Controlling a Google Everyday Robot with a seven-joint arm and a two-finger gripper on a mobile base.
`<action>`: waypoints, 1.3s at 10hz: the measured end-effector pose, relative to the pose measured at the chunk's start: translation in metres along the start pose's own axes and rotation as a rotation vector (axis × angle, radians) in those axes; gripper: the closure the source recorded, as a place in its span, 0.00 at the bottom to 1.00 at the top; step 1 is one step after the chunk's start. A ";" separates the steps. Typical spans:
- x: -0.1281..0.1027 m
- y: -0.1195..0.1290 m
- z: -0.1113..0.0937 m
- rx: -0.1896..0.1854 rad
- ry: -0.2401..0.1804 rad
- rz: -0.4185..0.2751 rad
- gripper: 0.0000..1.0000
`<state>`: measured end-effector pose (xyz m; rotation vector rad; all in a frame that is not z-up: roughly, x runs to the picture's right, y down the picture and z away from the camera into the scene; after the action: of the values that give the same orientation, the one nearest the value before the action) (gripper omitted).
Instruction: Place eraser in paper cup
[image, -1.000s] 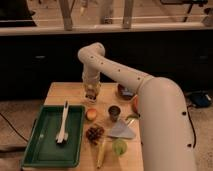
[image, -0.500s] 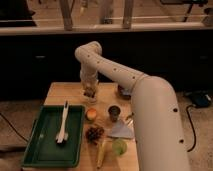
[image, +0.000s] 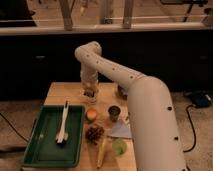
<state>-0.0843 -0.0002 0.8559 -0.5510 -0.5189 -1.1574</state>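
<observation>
The paper cup (image: 114, 112), small and dark with a lighter rim, stands upright near the middle of the wooden table (image: 60, 95). My gripper (image: 90, 93) hangs at the end of the white arm over the back of the table. It is behind and to the left of the cup, and just behind the orange fruit (image: 91, 114). Something small and tan-dark shows at the gripper's tip, and I cannot tell whether it is the eraser. No eraser is plainly visible elsewhere.
A green tray (image: 37, 145) with a white utensil (image: 62, 126) fills the table's left. A dark grape cluster (image: 94, 133), a banana (image: 102, 151), a green fruit (image: 119, 147) and a grey napkin (image: 120, 130) lie in front. A dark red bowl (image: 121, 90) peeks from behind the arm.
The arm's elbow has shifted slightly left and up. The gripper has moved a little left and stays over the back of the table.
</observation>
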 end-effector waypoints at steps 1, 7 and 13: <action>0.001 0.002 0.000 0.002 -0.003 0.005 0.23; 0.007 0.007 0.001 0.029 -0.029 0.011 0.20; 0.009 0.012 -0.003 0.061 -0.055 0.007 0.20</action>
<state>-0.0701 -0.0052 0.8579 -0.5327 -0.5973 -1.1187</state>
